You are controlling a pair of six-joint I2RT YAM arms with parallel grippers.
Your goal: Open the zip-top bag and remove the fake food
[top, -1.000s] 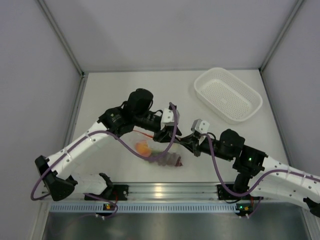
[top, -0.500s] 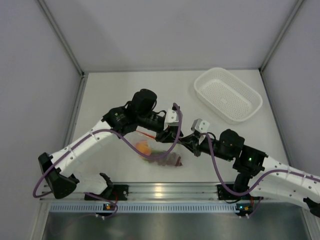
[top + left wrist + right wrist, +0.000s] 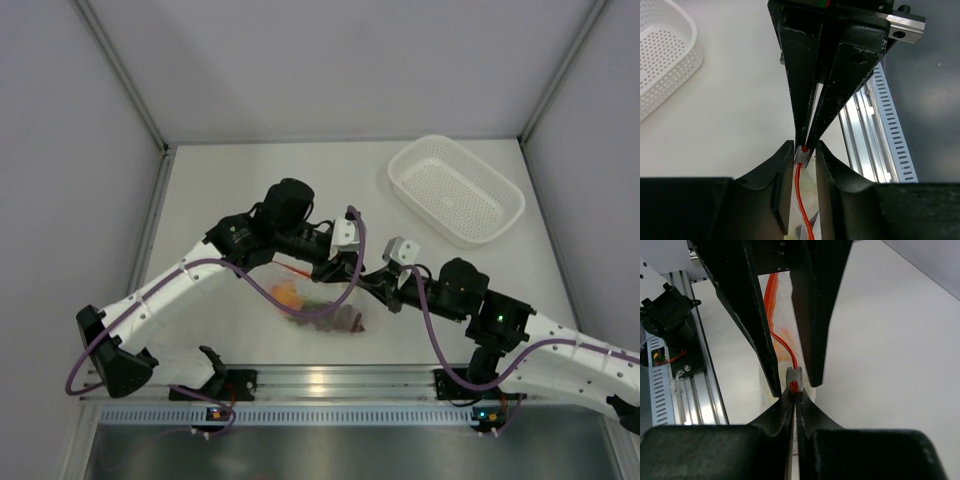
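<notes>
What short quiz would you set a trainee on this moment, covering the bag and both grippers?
1. True or false: the food lies inside the bag.
2. What does the right gripper pinch? A a spoon; B the bag's edge; C a cup.
3. Fill in: the left gripper has one jaw on either side of the bag's orange ___.

Key: 1 true. 2 B. 3 zipper.
</notes>
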